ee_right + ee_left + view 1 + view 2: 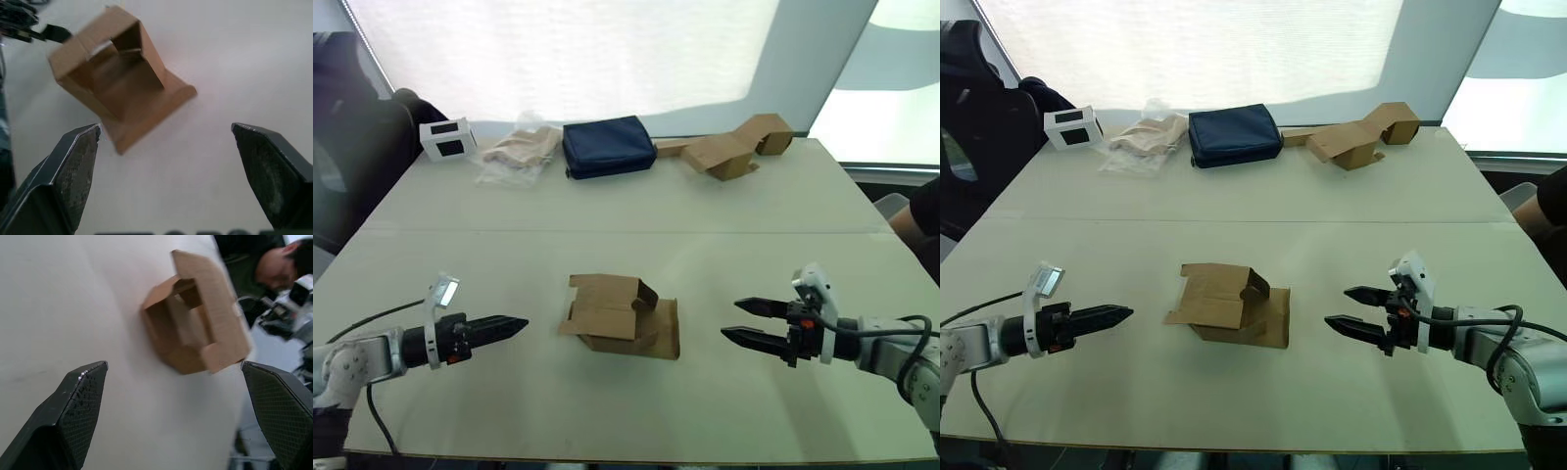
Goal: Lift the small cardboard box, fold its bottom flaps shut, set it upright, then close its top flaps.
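1. Both of my grippers hover low over the near part of the counter [724, 211], one on each side of the small cardboard box [622, 315], and neither touches it.
2. My left gripper [514, 324] points at the box from my left with its two black fingers spread wide apart in the wrist view, holding nothing.
3. My right gripper [736, 320] points at it from my right, fingers likewise spread and empty.
4. Between them, the small cardboard box lies on its side on the counter, open at both ends; I can see through its hollow inside, which holds nothing.
5. Its flaps [667, 329] are unfolded, one lying flat on the counter towards my right, others sticking out towards my left.
6. Which flaps are the bottom ones I cannot tell.
7. Along the far edge sit a small white box [447, 138], a crumpled clear bag [520, 152] with tan contents I cannot make out, a navy pouch [607, 146] zipped shut, and bigger tan cardboard pieces [731, 148].
8. A person's arm [918, 217] is cut off at the right edge.
9. Behind the pale counter hangs a bright white window blind [568, 49].
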